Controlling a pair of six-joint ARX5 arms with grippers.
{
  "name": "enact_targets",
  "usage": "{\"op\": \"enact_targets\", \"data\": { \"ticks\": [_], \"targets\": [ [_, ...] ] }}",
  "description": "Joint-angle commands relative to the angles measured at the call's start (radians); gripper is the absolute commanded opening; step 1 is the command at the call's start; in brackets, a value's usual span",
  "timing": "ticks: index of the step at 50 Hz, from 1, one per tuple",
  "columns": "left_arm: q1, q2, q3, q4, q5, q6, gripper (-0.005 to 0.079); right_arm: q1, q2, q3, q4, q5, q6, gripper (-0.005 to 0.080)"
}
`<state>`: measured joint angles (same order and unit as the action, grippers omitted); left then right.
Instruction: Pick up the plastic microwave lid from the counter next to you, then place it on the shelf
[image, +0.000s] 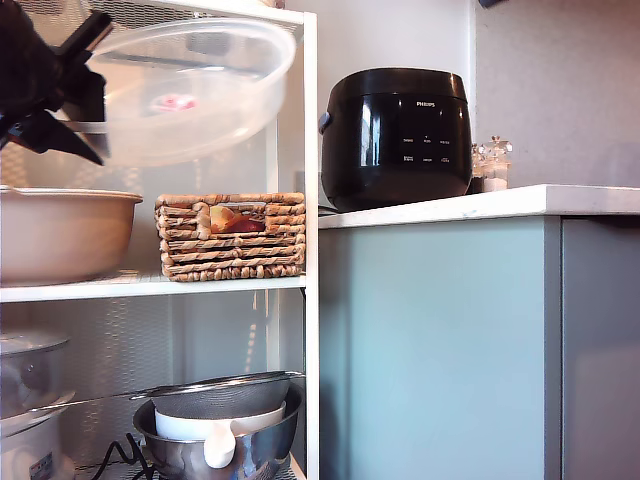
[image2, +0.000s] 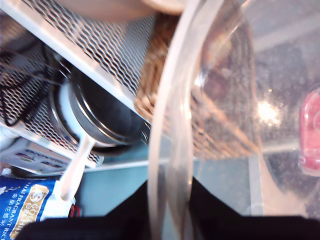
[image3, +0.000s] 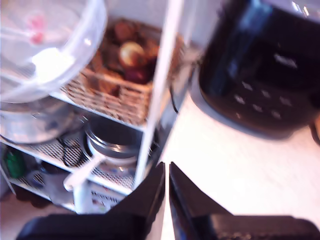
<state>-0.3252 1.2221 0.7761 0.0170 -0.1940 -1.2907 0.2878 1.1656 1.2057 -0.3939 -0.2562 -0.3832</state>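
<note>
First hand (image2: 170, 220) clamped on rolled rim of plastic microwave lid (image: 190, 90), dome held tilted in air above wicker basket (image: 232, 236) and beige bowl (image: 62, 233), inside white rack, not yet resting on shelf (image: 150, 288). Second hand (image3: 167, 192) empty, tips nearly together, over white table (image3: 240, 165). Beyond, black rice cooker (image: 397, 136).

A black robot hand (image: 45, 85) at the exterior view's upper left holds the clear plastic lid (image: 185, 90) tilted above the white shelf (image: 150, 287), over a beige bowl (image: 60, 235) and wicker basket (image: 232, 237). A black cooker (image: 397, 135) stands on the surface (image: 500, 203).
</note>
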Motion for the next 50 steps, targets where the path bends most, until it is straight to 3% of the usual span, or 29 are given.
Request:
{"op": "enact_targets", "data": {
  "ticks": [1,25,36,42,50],
  "targets": [
    [0.019,-0.005,-0.003,0.010,-0.023,-0.023,-0.0021,-0.001,-0.012,-0.006,0.016,-0.008,-0.002,-0.0013],
    [0.136,-0.005,-0.002,0.037,-0.077,-0.143,-0.0008,0.000,-0.012,-0.006,0.014,-0.058,-0.009,-0.0013],
    [0.142,-0.005,-0.002,0.034,-0.099,-0.148,-0.0009,0.000,-0.012,-0.006,0.014,-0.060,-0.006,-0.0013],
    [0.143,-0.005,-0.002,0.029,-0.096,-0.064,-0.0009,0.000,-0.013,-0.006,0.001,-0.060,0.000,-0.0013],
    [0.143,-0.005,-0.002,0.063,-0.101,-0.142,-0.0009,0.016,-0.027,-0.006,-0.034,-0.059,0.013,-0.0013]
  ]
}}
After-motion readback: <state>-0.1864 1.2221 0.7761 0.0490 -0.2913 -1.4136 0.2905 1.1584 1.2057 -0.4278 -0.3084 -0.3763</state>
